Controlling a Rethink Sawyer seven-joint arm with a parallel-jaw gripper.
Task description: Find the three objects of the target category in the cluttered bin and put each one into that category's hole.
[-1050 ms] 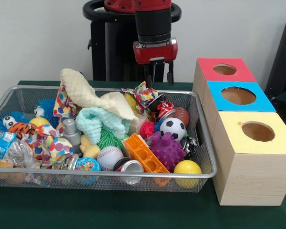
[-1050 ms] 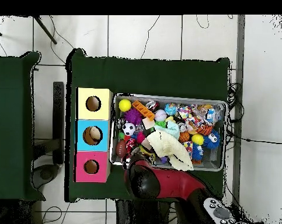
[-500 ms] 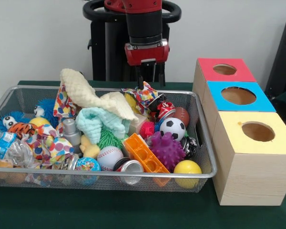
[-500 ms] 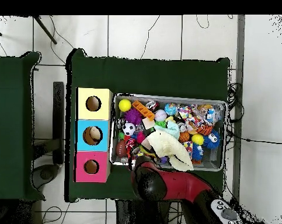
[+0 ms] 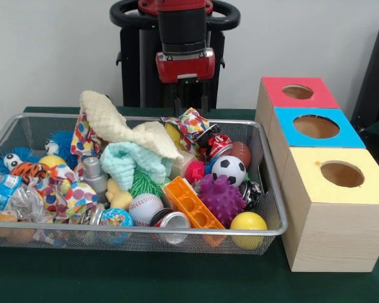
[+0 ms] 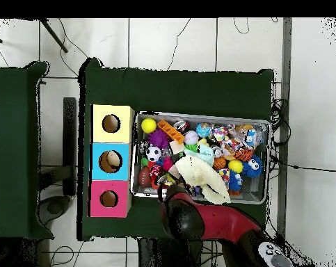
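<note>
A red and black robot gripper (image 5: 189, 104) hangs above the far rim of a wire mesh bin (image 5: 273, 189), over the bin's back edge and not inside it. Its two dark fingers stand apart, with a visible gap between them, and hold nothing.

Which category is wanted cannot be told from the scene. If it is balls, they all lie nearer the camera than the gripper and below it, toward the end of the bin next to the boxes: a small brown football (image 5: 241, 153) near the back wall, its long axis roughly across the bin, a soccer ball (image 5: 228, 170) just in front of it, a purple spiky ball (image 5: 222, 199), a yellow ball (image 5: 248, 226) at the near corner, and a baseball (image 5: 144, 208) near the middle front. The football looks the closest to the gripper.

The bin is heaped full. A cream cloth (image 5: 123, 129) drapes over the centre with a mint cloth (image 5: 134, 162) under it, an orange block (image 5: 192, 203) lies diagonally in front, and a crumpled patterned cloth (image 5: 192, 124) sits directly beneath the gripper.

Beside the bin stand three wooden boxes in a row, each with a round hole on top: a red box (image 5: 297, 92) farthest back, a blue box (image 5: 314, 127) in the middle, a yellow box (image 5: 341, 175) nearest. From overhead, the blue box's hole shows a pale object inside; the other two look dark
</note>
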